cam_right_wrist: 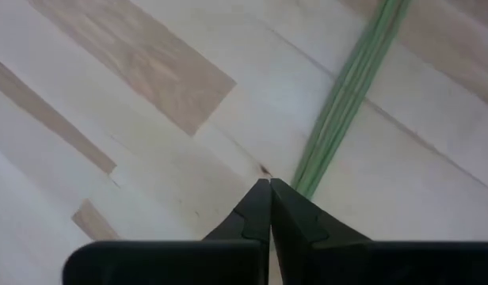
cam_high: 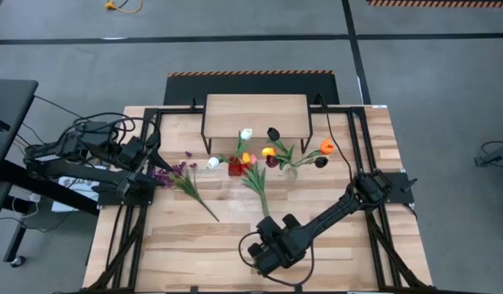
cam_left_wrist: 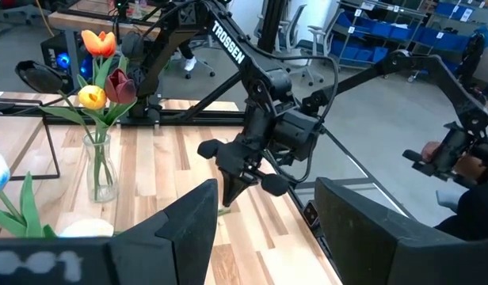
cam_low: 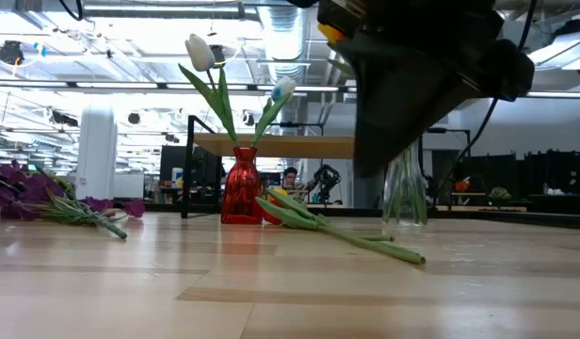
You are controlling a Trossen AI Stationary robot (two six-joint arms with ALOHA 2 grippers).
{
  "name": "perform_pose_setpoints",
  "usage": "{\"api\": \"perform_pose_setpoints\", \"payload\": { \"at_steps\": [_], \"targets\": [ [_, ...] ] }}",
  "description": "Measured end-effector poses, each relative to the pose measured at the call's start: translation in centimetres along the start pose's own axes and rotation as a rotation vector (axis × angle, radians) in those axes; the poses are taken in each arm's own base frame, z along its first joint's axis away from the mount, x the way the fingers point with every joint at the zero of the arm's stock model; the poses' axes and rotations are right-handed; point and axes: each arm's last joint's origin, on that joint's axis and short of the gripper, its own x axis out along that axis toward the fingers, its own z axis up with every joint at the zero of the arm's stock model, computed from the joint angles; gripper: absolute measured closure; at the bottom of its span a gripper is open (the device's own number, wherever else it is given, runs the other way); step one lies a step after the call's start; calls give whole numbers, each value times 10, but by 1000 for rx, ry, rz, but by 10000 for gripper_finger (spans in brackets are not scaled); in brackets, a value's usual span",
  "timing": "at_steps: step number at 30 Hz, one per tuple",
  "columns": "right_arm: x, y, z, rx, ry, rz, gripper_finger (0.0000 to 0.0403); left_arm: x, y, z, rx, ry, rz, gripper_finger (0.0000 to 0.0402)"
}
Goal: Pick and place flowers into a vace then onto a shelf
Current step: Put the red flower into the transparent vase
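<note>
In the high view, a red vase (cam_high: 237, 168) with white tulips (cam_high: 246, 134) and a clear vase (cam_high: 291, 170) with orange, yellow and near-black tulips (cam_high: 326, 147) are seen standing on the surface (cam_high: 194, 245), just before the shelf (cam_high: 255, 114), which is bare; a bundle of tulips (cam_high: 255, 175) and the purple blossoms (cam_high: 175, 174) are left lying flat, so the filling is judged partly done and the shelving not begun; the right gripper (cam_high: 265, 220) is held over the bundle's stem ends, the left gripper (cam_high: 150, 167) is parked near the blossoms.

In the low view, the red vase (cam_low: 240, 186) is seen upright, the green stems (cam_low: 342, 230) flat beside it, the purple blossoms (cam_low: 45, 200) flat and well apart.

In the left wrist view, the left fingers (cam_left_wrist: 188, 229) are half open and empty; "TROSSEN" is read on the right arm (cam_left_wrist: 252, 71).

In the right wrist view, the right fingers (cam_right_wrist: 269, 207) are pressed together, empty, their tips just beside the stems (cam_right_wrist: 347, 87).
</note>
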Motion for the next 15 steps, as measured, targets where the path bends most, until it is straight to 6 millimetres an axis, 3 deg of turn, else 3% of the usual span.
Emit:
{"api": "perform_pose_setpoints", "payload": {
  "at_steps": [10,15],
  "targets": [
    [5,-2,7,-22,50,-8,303,0,0,0,-1,0,0,200],
    [8,-4,13,-39,52,-17,275,0,0,0,-12,0,-1,200]
  ]
}}
